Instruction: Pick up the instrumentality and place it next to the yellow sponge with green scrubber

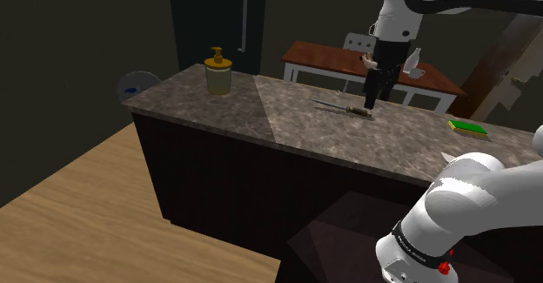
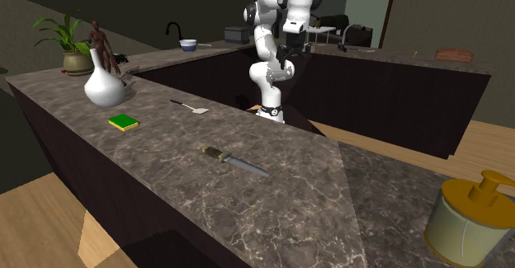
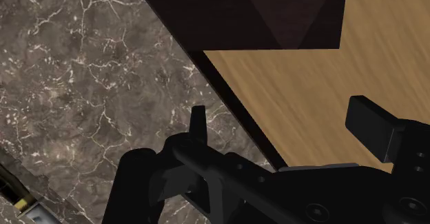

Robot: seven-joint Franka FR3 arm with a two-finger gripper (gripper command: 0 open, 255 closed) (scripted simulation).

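Fingers [image 3: 372, 123] stand spread with nothing between them. Below them the wrist view has the marbled surface [image 3: 83, 71], its edge and the wooden floor [image 3: 310, 71]. Judged from that, the task is barely begun: the grasp, the carry and the set-down are all left.

Nearest in the second exterior view, a soap dispenser [image 2: 473, 221] stands at the right. Farther along the surface lies the knife [image 2: 233, 160], flat, handle toward that view's left, touched by nothing. Farther left again sits the yellow sponge [image 2: 124, 122] with its green top, well apart from the knife. Beyond it lie a spatula [image 2: 191, 106] and a white vase [image 2: 104, 85], with a potted plant [image 2: 70, 44] behind, and the white arm [image 2: 268, 68] rises on the far side.

The shoulder view can mislead here — the fingers look in line with the knife's handle end, though they are high by the counter's edge, well off the knife. The wrist view settles the gap between the fingers. The second exterior view gives the run of surface between knife and sponge, where the set-down would likely go.
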